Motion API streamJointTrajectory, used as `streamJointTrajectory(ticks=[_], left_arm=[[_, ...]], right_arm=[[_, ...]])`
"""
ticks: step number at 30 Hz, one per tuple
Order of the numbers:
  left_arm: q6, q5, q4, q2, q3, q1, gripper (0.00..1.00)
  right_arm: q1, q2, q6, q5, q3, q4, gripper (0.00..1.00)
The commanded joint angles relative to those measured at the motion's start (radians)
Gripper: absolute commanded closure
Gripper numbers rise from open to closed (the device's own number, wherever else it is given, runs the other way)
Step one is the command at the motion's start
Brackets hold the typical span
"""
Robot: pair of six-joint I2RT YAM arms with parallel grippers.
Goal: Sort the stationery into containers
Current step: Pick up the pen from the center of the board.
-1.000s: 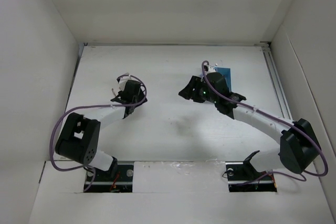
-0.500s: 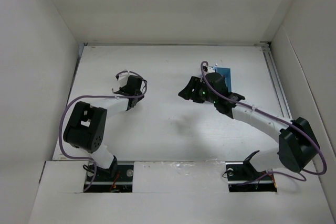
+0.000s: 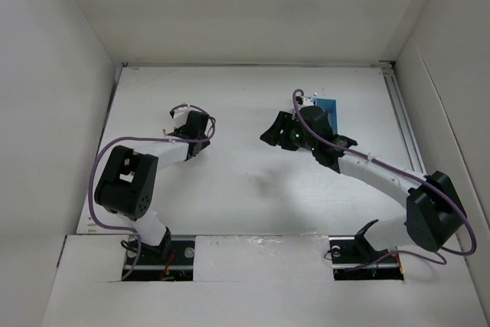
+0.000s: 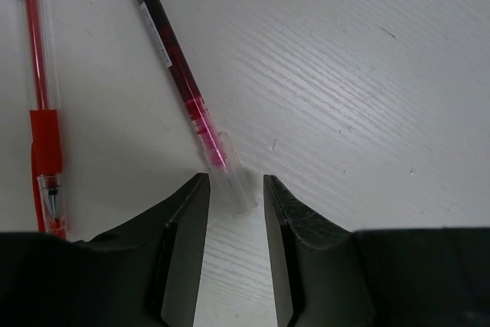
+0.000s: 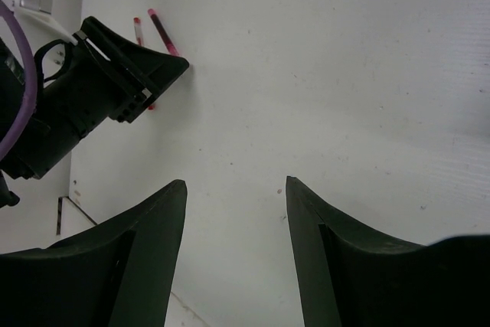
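**Left gripper point(image 4: 235, 183) at a pen's end, right gripper point(image 5: 233, 185) empty**
The left jaws stand narrowly parted around the clear end of the dark red pen point(image 4: 172, 59); whether they grip it I cannot tell. The right jaws gape wide. The pen runs far-left across the desk point(image 4: 367, 74), with a red pen point(image 4: 38, 89) alongside, tip near. Only the top view shows the blue box point(image 3: 329, 105), right of centre, and it hides both pens. The left elbow has drawn in.

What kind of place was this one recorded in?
Likely a lab robot cell: plain white walls box in a white table, the left arm and right arm are bolted at its near edge, and red pens lie loose.
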Motion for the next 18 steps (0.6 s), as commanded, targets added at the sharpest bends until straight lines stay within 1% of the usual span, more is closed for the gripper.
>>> streamJointTrajectory(ticks=[1, 3, 7, 9, 11, 13, 17, 18], left_arm=[[0.031, -0.006, -0.012, 0.046, 0.039, 0.001, 0.69], [0.031, -0.006, -0.029, 0.070, 0.060, 0.001, 0.69], [0.051, -0.006, -0.029, 0.071, 0.061, 0.001, 0.69], [0.071, 0.007, -0.029, 0.071, 0.061, 0.001, 0.78], [0.080, 0.007, -0.029, 0.071, 0.061, 0.001, 0.91], [0.080, 0.036, -0.020, 0.061, 0.050, 0.001, 1.00], [0.080, 0.074, 0.001, 0.043, 0.012, 0.001, 1.00], [0.080, 0.085, 0.011, 0.016, -0.010, 0.001, 1.00]], right_arm=[[-0.004, -0.019, -0.010, -0.006, 0.031, 0.026, 0.39], [-0.004, -0.019, -0.010, -0.006, 0.031, 0.026, 0.39], [-0.004, -0.029, -0.010, -0.006, 0.031, 0.026, 0.39], [-0.004, -0.029, -0.010, -0.006, 0.031, 0.026, 0.39], [-0.004, -0.029, -0.010, -0.006, 0.031, 0.026, 0.39], [-0.004, -0.038, -0.010, -0.006, 0.031, 0.026, 0.39], [-0.004, -0.038, -0.010, -0.004, 0.031, 0.026, 0.39], [-0.004, -0.038, -0.010, -0.004, 0.031, 0.026, 0.39]])
